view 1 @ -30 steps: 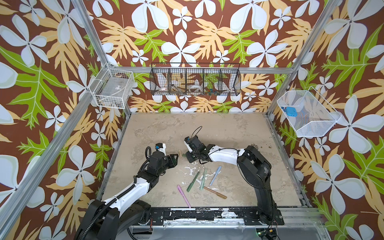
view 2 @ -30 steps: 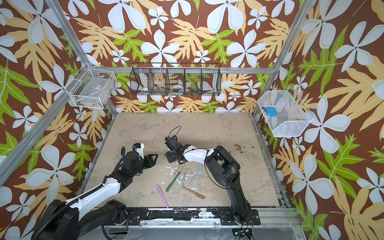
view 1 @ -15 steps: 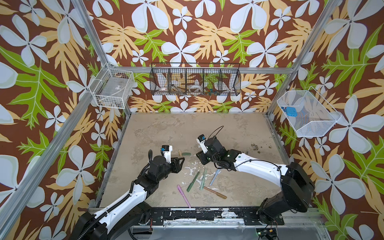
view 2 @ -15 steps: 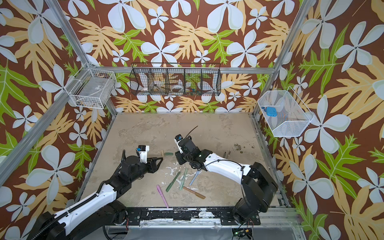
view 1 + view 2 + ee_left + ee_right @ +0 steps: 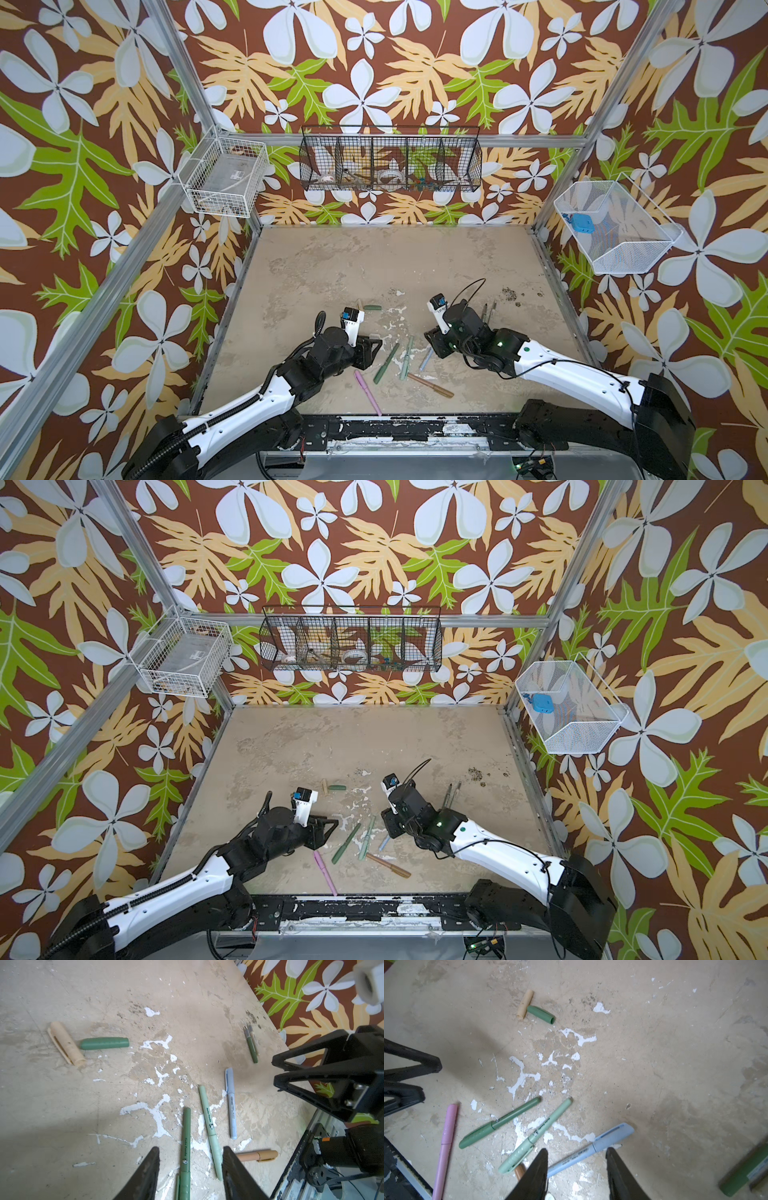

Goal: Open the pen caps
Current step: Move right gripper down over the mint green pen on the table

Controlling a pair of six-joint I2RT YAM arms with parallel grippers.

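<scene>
Five pen caps sit on pens bunched around the light blue pen, right gripper over it, left gripper near it, both with fingers spread and empty, so a crowded pinch could roll neighbours away.

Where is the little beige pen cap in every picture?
Top view: beige cap lies a bit left of centre, just left of the green cap.
Top view: same spot, just left of the green cap.
Left wrist view: in it, next to the green cap.
Right wrist view: in it, next to the green cap.
Shared landmark: the green cap.
</scene>
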